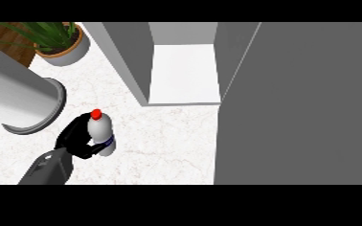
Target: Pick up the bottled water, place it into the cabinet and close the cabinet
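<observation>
The robot's left hand (76, 136) has its fingers curled around a bottled water (101, 132), red cap up and slightly tilted. From those fingers, the open cabinet (182, 74) lies ahead and to the right, its door (297, 100) swung out beyond.

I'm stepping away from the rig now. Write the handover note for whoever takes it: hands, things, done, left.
Left hand: curled round the bottle, at the lower left over the counter.
Right hand: not in view.
Bottle: upright, red cap up, left of and short of the cabinet.
Cabinet: open, white floor bare; its door stands open at the right.
Done: bottle grasped.
Left: carry the bottle into the cabinet, set it down, let go, close the door.
</observation>
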Tool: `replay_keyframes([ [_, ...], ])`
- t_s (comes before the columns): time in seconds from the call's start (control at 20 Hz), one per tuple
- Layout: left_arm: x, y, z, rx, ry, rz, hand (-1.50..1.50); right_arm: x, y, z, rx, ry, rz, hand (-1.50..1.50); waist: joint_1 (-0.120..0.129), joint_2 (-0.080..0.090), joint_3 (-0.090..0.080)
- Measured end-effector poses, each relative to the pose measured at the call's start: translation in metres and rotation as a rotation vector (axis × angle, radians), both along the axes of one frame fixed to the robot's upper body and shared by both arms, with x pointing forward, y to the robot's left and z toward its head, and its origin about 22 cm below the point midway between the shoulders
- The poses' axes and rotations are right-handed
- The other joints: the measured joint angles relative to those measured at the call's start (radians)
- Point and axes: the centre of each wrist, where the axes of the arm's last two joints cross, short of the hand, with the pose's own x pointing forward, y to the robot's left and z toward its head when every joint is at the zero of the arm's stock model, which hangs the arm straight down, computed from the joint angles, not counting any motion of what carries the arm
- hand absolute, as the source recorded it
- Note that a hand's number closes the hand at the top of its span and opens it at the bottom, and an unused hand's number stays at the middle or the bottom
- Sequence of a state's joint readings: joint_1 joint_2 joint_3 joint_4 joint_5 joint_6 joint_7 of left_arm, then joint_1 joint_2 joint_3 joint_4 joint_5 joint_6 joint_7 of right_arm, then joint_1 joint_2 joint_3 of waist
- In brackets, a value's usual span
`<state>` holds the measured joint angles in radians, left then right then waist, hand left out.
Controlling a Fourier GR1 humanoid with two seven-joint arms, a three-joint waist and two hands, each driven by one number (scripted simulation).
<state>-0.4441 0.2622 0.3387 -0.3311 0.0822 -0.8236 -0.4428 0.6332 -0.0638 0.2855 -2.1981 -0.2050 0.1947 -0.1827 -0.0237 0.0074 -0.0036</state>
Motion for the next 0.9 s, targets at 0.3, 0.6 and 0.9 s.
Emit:
replay_keyframes([
  [0.3,-0.024,-0.013,-0.019,-0.006,-0.072,0.294,1.50,0.001,-0.002,-0.003,-0.005,0.004,-0.021,-1.50,0.014,-0.006,0.003],
  [0.6,-0.032,-0.020,-0.025,-0.040,-0.119,0.427,1.50,-0.003,0.002,-0.005,-0.001,0.010,-0.016,-1.50,0.017,-0.009,0.004],
  [0.9,-0.030,-0.032,-0.024,-0.088,-0.123,0.435,1.50,-0.001,0.002,-0.009,-0.006,0.005,-0.014,-1.50,0.019,-0.009,0.004],
])
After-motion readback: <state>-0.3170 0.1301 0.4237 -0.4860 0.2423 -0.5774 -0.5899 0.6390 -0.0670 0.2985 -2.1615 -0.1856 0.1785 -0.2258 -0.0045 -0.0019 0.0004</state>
